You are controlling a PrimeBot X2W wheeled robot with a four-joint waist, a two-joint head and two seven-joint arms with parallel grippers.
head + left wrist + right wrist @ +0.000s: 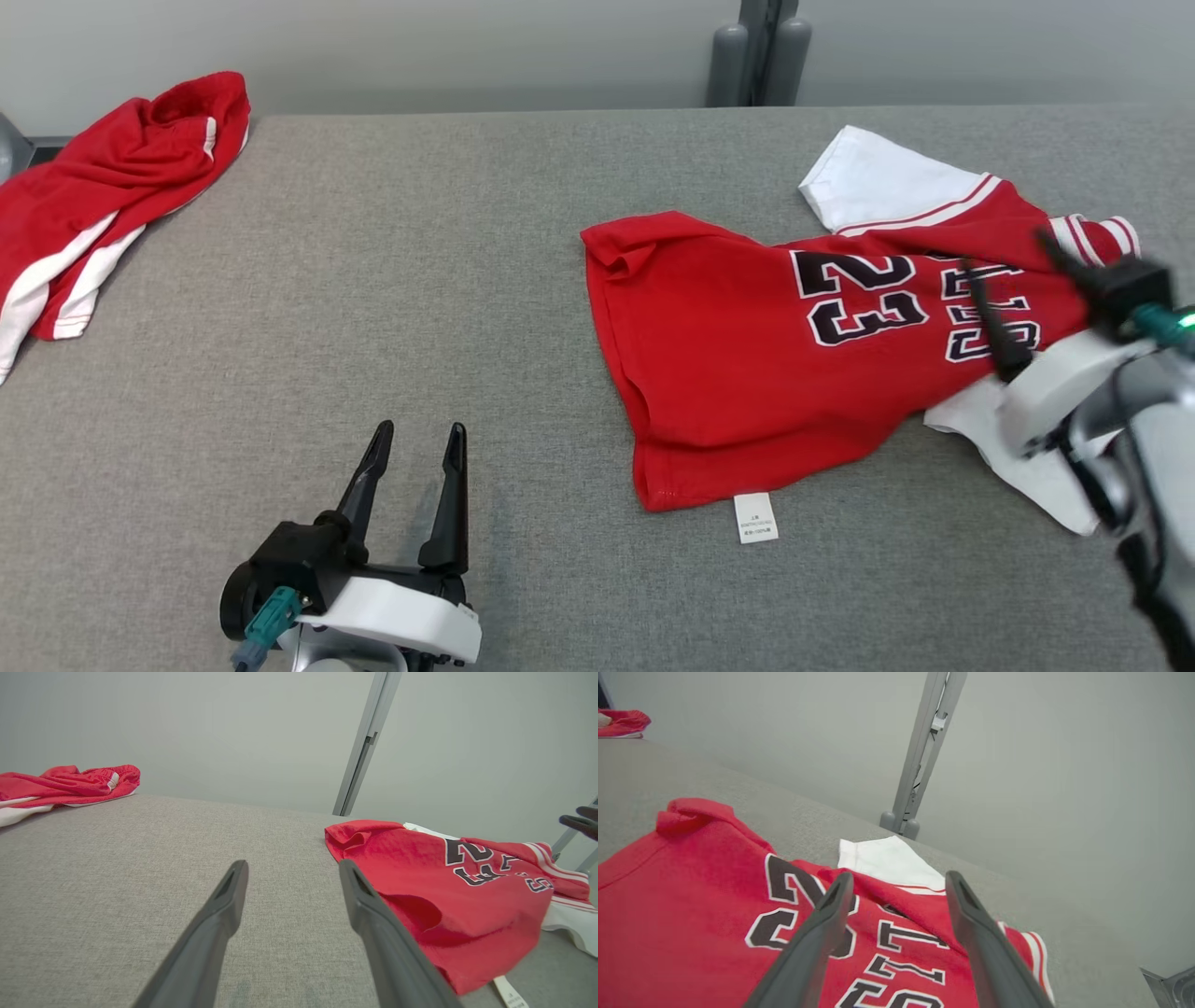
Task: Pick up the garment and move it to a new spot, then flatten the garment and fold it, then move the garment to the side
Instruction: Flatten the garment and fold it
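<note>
A wide table (392, 308) covered in grey woven fabric runs across the head view, its far edge straight against a plain, pale grey-green wall (467, 47). Behind that edge, right of centre, a grey metal post (758, 37) stands against the wall, flanked at its base by two rounded grey cylinders (789, 61). In the right wrist view the post carries a small pale bracket (940, 721) partway up, and a grey metal corner piece (1169, 984) shows at the bottom right. Light falls soft and even over cloth and wall.
</note>
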